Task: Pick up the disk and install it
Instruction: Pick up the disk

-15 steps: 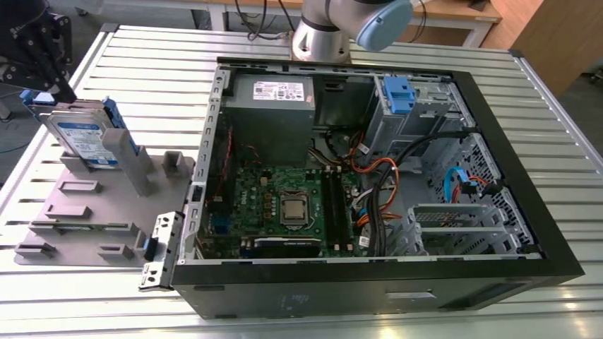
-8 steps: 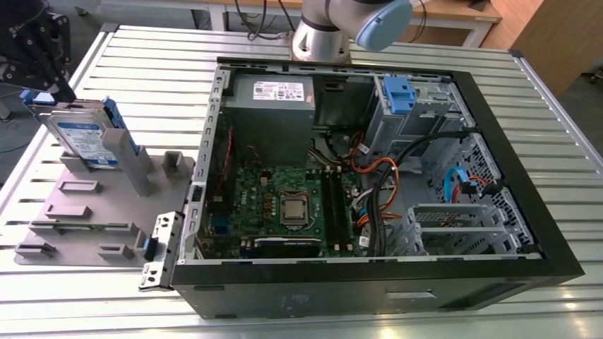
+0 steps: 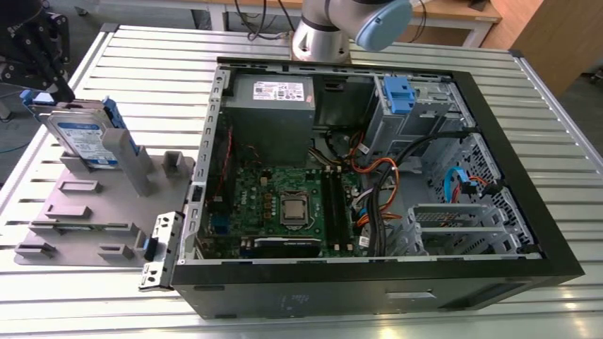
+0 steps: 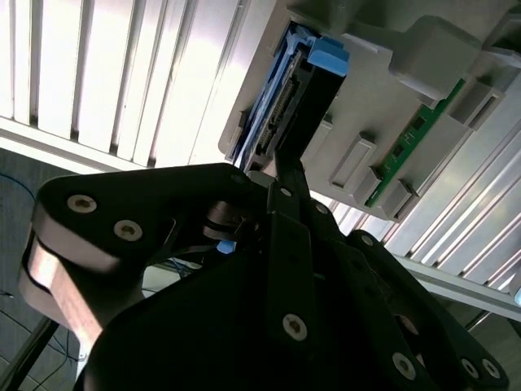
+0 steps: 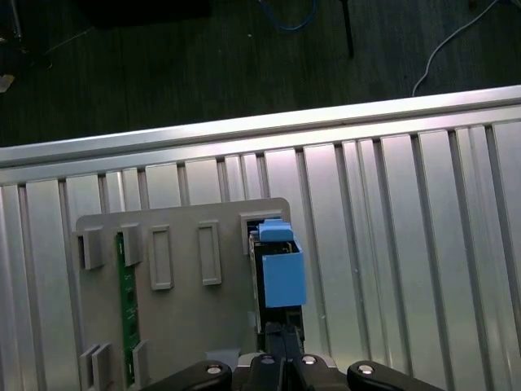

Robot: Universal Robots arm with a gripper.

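The disk (image 3: 85, 138) stands upright in a slot of the grey fixture (image 3: 104, 205), on the exterior view's left; it is silver with a white-and-blue label and a blue carrier frame. My black gripper (image 3: 56, 90) hangs just over its upper far corner. In both wrist views I look along the disk's edge (image 4: 286, 106) (image 5: 281, 277), with its blue bracket end toward the far side. The gripper (image 4: 285, 163) (image 5: 282, 330) is shut, fingertips pressed together at the disk's near end. Whether they touch it I cannot tell.
The open computer case (image 3: 527, 233) lies on the slatted metal table on the exterior view's right. Inside are the motherboard, cables, a grey power supply (image 3: 273, 92) and a blue carrier (image 3: 397, 95) in the drive bay. A green memory stick (image 5: 126, 309) sits in the fixture.
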